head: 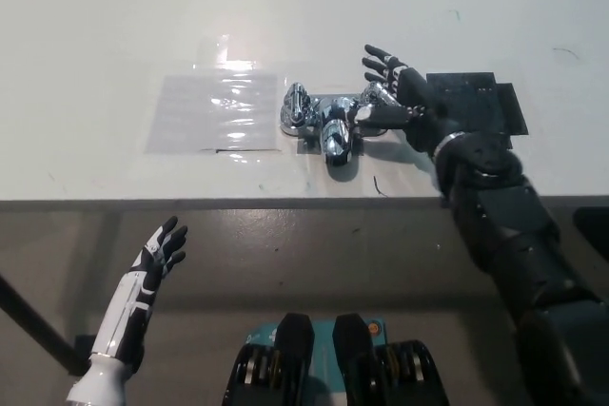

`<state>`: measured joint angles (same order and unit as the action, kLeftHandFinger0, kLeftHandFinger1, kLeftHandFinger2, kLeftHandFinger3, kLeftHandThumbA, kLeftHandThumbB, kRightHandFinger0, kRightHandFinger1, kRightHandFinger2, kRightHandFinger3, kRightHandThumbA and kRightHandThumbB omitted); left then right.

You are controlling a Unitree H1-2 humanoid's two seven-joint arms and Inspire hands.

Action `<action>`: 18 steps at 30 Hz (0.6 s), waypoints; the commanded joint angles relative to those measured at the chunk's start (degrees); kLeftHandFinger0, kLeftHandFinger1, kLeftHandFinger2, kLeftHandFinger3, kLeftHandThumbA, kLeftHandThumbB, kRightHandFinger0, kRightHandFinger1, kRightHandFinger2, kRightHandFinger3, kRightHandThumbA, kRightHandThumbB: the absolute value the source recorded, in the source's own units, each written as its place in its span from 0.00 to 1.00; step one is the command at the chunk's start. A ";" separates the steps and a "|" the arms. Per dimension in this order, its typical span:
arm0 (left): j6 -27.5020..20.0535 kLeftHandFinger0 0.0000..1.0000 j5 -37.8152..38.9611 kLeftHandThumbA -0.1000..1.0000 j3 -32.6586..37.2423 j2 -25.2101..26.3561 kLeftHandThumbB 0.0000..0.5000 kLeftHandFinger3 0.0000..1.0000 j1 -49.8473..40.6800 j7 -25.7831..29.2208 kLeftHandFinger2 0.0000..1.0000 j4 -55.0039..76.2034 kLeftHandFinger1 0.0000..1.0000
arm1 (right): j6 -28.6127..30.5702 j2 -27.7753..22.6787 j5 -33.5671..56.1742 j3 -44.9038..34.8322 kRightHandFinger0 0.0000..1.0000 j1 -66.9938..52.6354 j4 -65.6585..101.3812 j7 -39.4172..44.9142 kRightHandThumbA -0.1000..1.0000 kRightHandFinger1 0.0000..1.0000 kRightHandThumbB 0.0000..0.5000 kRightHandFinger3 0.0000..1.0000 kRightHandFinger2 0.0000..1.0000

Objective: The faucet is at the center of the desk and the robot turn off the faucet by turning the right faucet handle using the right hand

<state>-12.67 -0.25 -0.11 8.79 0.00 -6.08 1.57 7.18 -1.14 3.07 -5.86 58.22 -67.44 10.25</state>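
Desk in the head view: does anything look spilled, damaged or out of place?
Nothing stands out. The chrome faucet stands on the white desk, a clear plastic sheet lies flat beside it, and no water shows. The right hand is on the right faucet handle.
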 commanded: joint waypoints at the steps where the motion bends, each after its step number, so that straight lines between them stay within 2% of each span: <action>1: -1.27 1.00 0.45 1.00 -0.27 0.81 0.49 1.00 0.69 -0.40 1.00 1.06 1.00 | 3.27 5.93 -0.97 -0.02 1.00 6.35 -1.02 -11.99 1.00 1.00 0.67 1.00 1.00; 5: -1.46 1.00 0.80 1.00 -0.28 0.89 0.50 1.00 0.66 -0.62 1.00 1.06 1.00 | 1.97 6.58 -1.38 0.32 1.00 5.93 1.09 -15.02 1.00 1.00 0.68 1.00 1.00; 9: -1.05 1.00 0.76 1.00 -0.29 0.75 0.52 1.00 0.50 -0.52 1.00 1.37 1.00 | 4.19 7.68 -2.68 0.78 1.00 5.13 2.37 -21.45 1.00 1.00 0.59 1.00 1.00; 13: -1.28 1.00 0.57 1.00 -0.25 0.84 0.51 1.00 0.86 -0.54 1.00 1.22 1.00 | 5.50 8.76 -5.12 1.87 1.00 4.78 3.17 -28.27 1.00 1.00 0.57 1.00 1.00; 18: -0.49 1.00 0.64 1.00 -0.28 0.98 0.53 1.00 0.85 -0.63 1.00 1.70 1.00 | 7.18 10.25 -7.05 2.60 1.00 4.43 4.70 -34.59 1.00 1.00 0.43 1.00 1.00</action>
<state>-12.68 -0.20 -0.19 8.82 0.05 -6.10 1.58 8.34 5.44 0.01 -4.97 58.62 -66.21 -14.61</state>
